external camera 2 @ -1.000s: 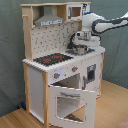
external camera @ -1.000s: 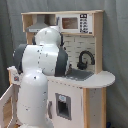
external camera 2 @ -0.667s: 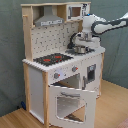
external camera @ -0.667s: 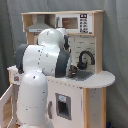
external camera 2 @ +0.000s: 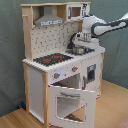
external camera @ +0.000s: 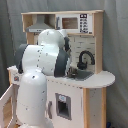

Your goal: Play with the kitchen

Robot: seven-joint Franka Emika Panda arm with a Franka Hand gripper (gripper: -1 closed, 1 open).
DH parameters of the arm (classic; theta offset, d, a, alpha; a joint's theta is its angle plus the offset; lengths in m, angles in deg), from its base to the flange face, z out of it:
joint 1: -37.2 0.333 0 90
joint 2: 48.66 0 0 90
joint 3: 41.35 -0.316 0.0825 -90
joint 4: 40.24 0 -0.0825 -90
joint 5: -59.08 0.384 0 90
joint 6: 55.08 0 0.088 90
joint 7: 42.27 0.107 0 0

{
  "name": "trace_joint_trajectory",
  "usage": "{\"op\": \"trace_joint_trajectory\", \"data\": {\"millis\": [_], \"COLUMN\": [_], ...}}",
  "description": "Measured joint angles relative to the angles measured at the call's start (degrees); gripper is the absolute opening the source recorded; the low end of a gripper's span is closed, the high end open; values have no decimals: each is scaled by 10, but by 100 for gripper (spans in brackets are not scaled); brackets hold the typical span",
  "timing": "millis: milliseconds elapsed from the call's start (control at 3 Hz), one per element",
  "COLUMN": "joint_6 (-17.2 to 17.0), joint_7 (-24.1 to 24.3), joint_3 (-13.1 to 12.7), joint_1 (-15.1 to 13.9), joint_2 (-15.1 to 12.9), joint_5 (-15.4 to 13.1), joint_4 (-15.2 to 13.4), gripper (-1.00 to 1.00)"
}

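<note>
Kitchen (external camera 2: 60,75) oven door (external camera 2: 67,102) open, hand (external camera 2: 80,48) over sink (external camera 2: 86,50).

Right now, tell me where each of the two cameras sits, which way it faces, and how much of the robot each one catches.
First exterior view: sits close behind the white arm, facing the sink end of the tall white and light-wood toy kitchen; the arm's bulky links fill the first exterior view's left.
Second exterior view: stands back at the kitchen's front corner, oven door hanging open; only the forearm and tool enter from the second exterior view's right.
Shared: the curved black faucet, small microwave and grey hood.
</note>
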Motion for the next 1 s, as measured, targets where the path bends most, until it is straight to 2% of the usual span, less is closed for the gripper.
{"op": "trace_joint_trajectory", "data": {"millis": [333, 667, 1000], "joint_6": [3, -36, -68], "joint_7": [0, 15, 53], "joint_3": [0, -33, -67], "joint_1": [0, 0, 0], "joint_2": [2, -12, -32], "joint_5": [0, -4, -4], "joint_4": [0, 33, 42], "gripper": [100, 100, 100]}}
